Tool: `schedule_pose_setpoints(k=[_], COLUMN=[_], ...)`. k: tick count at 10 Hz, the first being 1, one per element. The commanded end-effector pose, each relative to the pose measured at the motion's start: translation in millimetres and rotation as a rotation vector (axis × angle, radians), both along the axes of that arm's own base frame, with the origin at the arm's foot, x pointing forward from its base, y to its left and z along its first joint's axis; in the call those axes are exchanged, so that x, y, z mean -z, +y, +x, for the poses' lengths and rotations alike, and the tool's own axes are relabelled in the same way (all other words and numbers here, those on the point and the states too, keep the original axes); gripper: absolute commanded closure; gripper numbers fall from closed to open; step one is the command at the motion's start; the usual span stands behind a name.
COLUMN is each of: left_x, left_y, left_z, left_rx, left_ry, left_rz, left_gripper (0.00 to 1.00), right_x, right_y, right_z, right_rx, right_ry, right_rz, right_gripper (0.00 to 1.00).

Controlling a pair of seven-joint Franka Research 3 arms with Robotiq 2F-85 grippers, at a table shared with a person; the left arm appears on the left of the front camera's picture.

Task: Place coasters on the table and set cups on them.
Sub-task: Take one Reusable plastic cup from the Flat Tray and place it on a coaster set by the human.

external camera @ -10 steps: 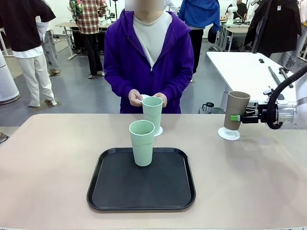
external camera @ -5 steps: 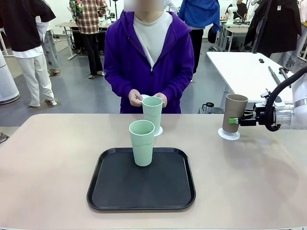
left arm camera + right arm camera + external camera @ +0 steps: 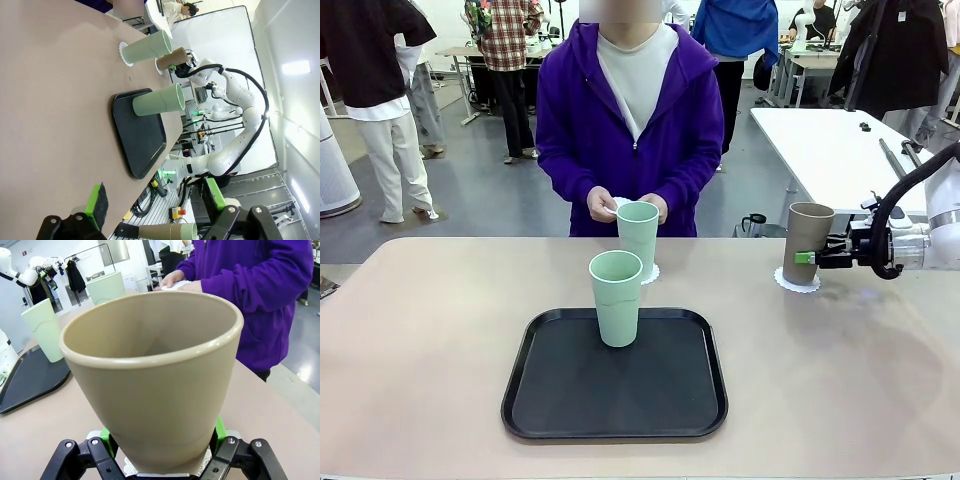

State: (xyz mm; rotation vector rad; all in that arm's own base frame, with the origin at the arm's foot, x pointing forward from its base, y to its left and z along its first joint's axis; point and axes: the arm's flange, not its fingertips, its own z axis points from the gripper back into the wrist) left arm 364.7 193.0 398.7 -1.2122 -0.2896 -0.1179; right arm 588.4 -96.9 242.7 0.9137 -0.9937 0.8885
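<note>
The tan counter [image 3: 420, 340] carries a black tray [image 3: 620, 405] with one mint cup [image 3: 616, 298] standing on it. A second mint cup [image 3: 638, 238] stands beyond, hiding most of its coaster [image 3: 652, 273]. At the right edge the brown cup [image 3: 807, 240] sits over another coaster [image 3: 798, 283] — right fingers [image 3: 804, 257] clamped on its lower wall, contact beneath unclear. Left fingers [image 3: 95, 201] stand apart, empty.

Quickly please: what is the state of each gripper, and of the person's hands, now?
Left gripper: open, empty.
Right gripper: closed on the brown cup.
Person's hands: together behind a green cup, holding something white.
</note>
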Motion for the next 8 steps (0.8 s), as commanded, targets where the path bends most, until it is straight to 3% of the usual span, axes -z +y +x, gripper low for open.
schedule_pose_setpoints(k=[1, 2, 3, 8], left_x=[-1.3, -1.3, -1.3, -1.3], left_y=[1.8, 1.8, 1.8, 1.8], left_z=[-1.1, -1.1, -1.1, -1.1], left_rx=[0.007, 0.007, 0.007, 0.007], left_ry=[-0.020, -0.020, -0.020, -0.020], left_rz=[-0.007, -0.007, -0.007, -0.007], left_gripper=[0.00, 0.00, 0.00, 0.00], right_x=[7.4, 7.9, 8.2, 7.4], right_y=[6.1, 6.0, 5.7, 4.5], right_z=[-2.8, -3.1, -3.9, -3.2], right_rx=[-0.014, -0.015, -0.023, -0.020], right_ry=[-0.010, -0.014, -0.009, -0.017], right_rz=[-0.035, -0.040, -0.054, -0.099], right_gripper=[0.17, 0.17, 0.00, 0.00])
